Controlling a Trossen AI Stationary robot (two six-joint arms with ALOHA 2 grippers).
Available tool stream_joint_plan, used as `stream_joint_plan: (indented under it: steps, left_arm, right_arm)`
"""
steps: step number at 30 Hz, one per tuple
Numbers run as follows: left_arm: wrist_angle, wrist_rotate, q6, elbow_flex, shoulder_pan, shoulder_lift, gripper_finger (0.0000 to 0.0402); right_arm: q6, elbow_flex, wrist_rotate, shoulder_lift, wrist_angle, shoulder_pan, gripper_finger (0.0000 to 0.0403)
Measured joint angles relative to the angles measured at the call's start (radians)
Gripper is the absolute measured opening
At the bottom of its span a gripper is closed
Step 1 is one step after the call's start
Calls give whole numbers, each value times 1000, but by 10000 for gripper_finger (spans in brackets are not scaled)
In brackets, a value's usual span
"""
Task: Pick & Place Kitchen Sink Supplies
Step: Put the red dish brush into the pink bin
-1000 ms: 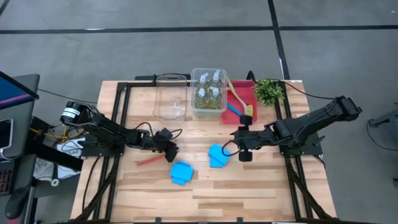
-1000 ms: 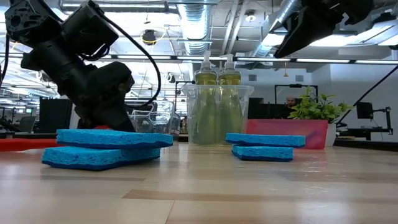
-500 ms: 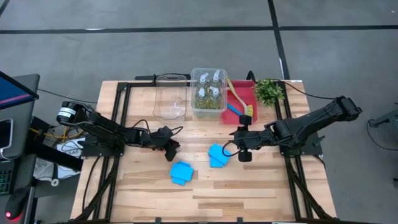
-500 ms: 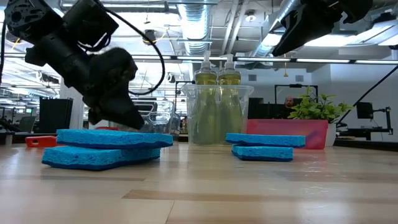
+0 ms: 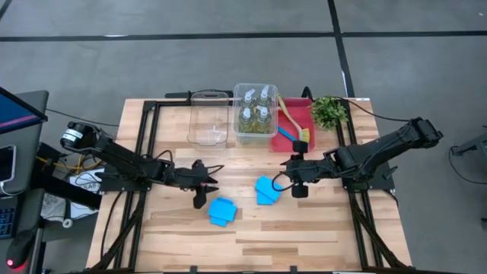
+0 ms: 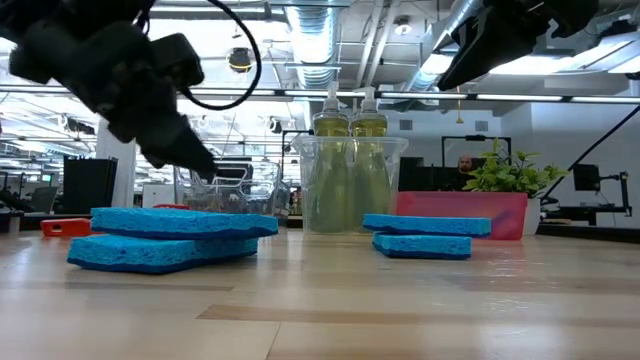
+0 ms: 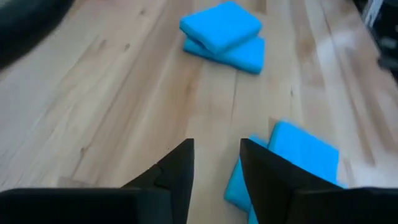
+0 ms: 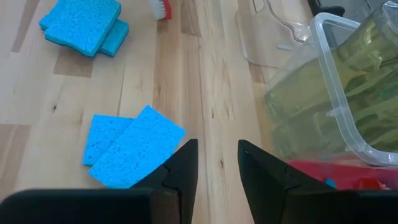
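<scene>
I've got the left gripper [image 5: 199,199] hovering empty, jaws slightly apart, beside the nearer sponge stack [image 5: 221,211]. The right gripper [image 5: 300,189] waits empty, slightly parted, by the other sponges [image 5: 266,189]. Next: descend and pinch the top sponge.

Bright, even overhead light with soft shadows; low view glares from ceiling lamps, left wrist view motion-blurred

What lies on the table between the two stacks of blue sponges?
Nothing: the high view shows bare wood between the left sponge stack and the right sponge stack.
</scene>
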Motion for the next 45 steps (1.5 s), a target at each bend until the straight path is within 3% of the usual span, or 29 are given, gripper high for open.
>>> stream_joint_plan:
  steps: [6,14,22,29,38,45]
  left_arm:
    - [-125,-33,3,0,-39,5,143]
    - [-119,-39,5,0,-47,5,167]
    - [-156,-252,23,0,-46,5,195]
    - [-227,-133,-48,0,-47,5,195]
    - [-283,-119,-137,-3,-48,5,177]
    - [-269,-123,-211,-74,-47,4,154]
  right_arm:
    - [8,0,-2,0,4,1,107]
    - [9,0,-2,0,4,0,107]
    - [17,0,-2,0,4,0,107]
    - [27,0,-2,0,4,0,107]
    - [27,0,-2,0,4,0,107]
    - [26,0,-2,0,18,0,107]
